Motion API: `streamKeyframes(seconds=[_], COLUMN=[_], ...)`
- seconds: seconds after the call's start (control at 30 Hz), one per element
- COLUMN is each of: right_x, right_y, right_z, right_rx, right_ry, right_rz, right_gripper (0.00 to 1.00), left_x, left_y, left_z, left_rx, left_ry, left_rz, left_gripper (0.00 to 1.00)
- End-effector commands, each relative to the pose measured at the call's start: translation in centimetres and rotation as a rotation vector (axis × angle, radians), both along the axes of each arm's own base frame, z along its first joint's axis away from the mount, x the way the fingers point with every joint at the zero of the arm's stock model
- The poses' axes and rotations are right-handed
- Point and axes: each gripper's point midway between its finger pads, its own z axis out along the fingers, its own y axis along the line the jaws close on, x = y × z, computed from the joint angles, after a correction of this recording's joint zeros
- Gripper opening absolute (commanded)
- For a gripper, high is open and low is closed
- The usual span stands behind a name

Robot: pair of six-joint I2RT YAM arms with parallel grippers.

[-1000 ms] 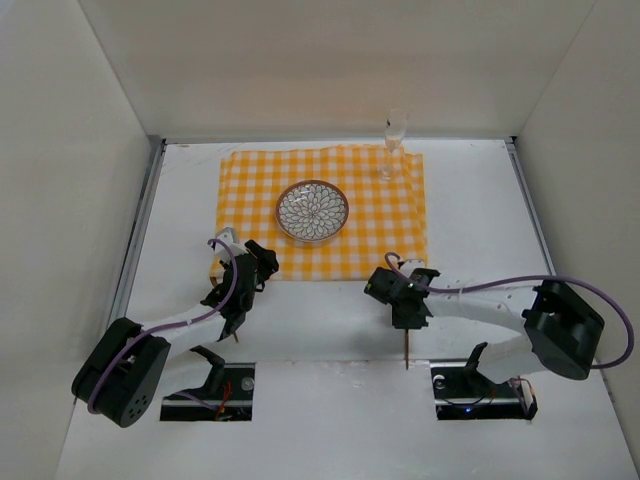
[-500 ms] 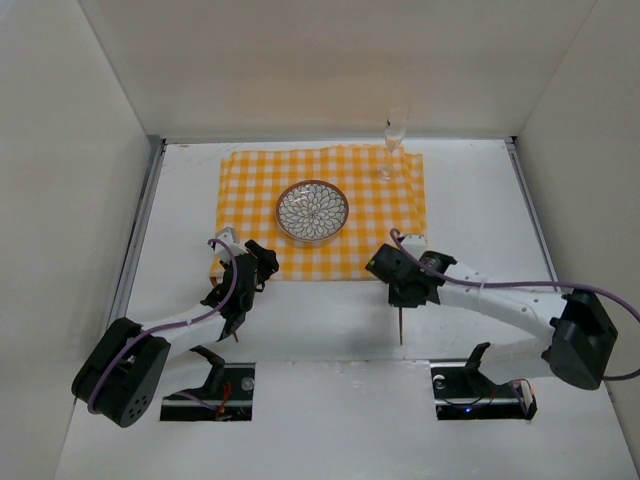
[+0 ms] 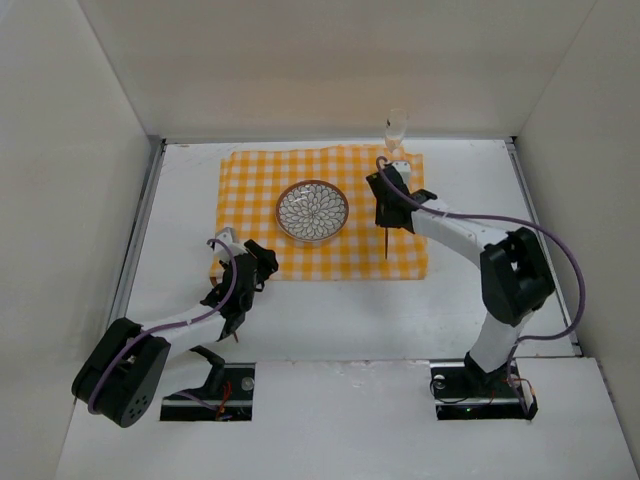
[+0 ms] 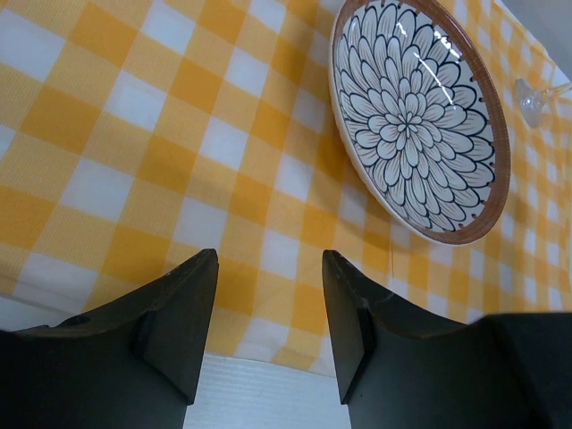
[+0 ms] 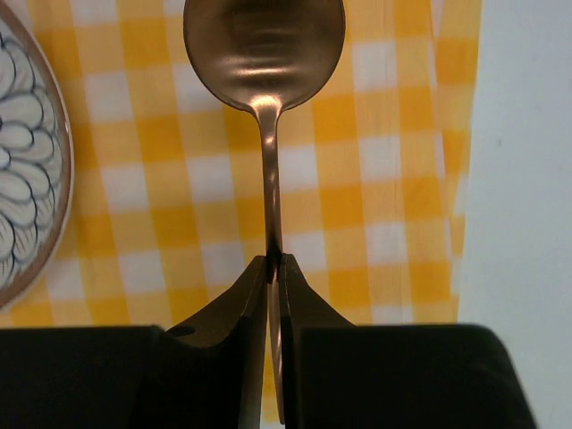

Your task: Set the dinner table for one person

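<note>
The dinner table [image 3: 480,260] is a white top with a yellow-and-white checked cloth [image 3: 250,190] at the back. On the cloth sit a flower-patterned plate [image 3: 312,211] and a wine glass [image 3: 395,135]. My right gripper [image 3: 387,205] hangs over the cloth just right of the plate, shut on a copper spoon [image 5: 264,54] by its handle. In the right wrist view the gripper [image 5: 275,264] pinches the handle and the bowl points ahead. In the top view the spoon [image 3: 386,245] is a thin line. My left gripper [image 3: 260,265] stands open and empty at the cloth's near left corner.
White walls close in the table on the left, back and right. In the left wrist view the left gripper [image 4: 268,268] frames the cloth's near edge [image 4: 134,134], with the plate [image 4: 420,116] ahead to the right and bare table [image 4: 259,393] below.
My right arm has swung from the table's near middle up over the cloth, right of the plate, carrying the spoon. The left arm has not moved.
</note>
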Motion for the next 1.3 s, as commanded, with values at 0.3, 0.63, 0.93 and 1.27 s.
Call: streamKeyframes(seconds=[0.3, 0.63, 0.93, 1.27], right_x=[8.2, 8.5, 8.9, 8.8], right_y=[1.2, 1.0, 0.5, 0.8], right_z=[-0.1, -2.7, -3.9, -3.5], right_rx=[0.035, 0.040, 0.056, 0.077], right_ry=[-0.073, -0.008, 0.031, 0.015], right_rz=[0.064, 0.052, 0.016, 0.017], right_gripper=[0.12, 0.13, 0.14, 0.23], left_x=[0.9, 1.0, 1.1, 1.2], left_y=[0.0, -0.1, 0.1, 0.3], left_z=[2.0, 1.9, 2.0, 2.1], left_rx=[-0.032, -0.031, -0.024, -0.011], left_ry=[-0.064, -0.061, -0.063, -0.066], left_rz=[0.015, 0.015, 0.019, 0.023], left_gripper=[0.48, 0.48, 0.48, 0.48])
